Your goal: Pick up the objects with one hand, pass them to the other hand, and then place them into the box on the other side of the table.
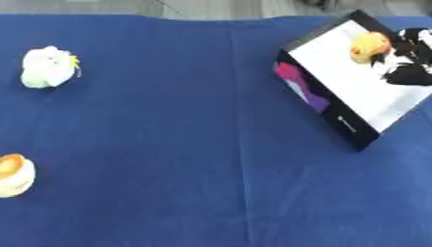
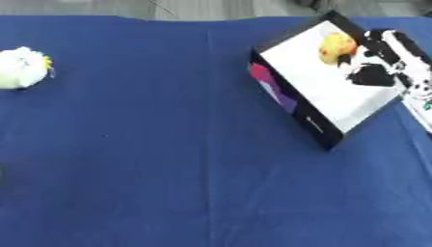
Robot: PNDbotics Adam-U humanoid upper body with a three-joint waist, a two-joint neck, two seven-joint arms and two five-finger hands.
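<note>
Two objects left on bench: white-green toy (image 1: 48,67) upper left, orange-cream one (image 1: 14,174) lower left. Yellow-orange toy (image 2: 336,47) inside box (image 2: 314,126), upper right. My right robot hand (image 2: 375,65) over box beside it; fingers unreadable. Left robot hand unseen.

Right arm (image 2: 405,58) enters from right edge, angled up-left on my feed. Right hand (image 2: 371,72) black, at upper right, fingers pointing left and down. Can't tell from here whether fingers curl or lie straight. Silver-white wrist section behind hand. Left arm, left hand: not on screen.
</note>
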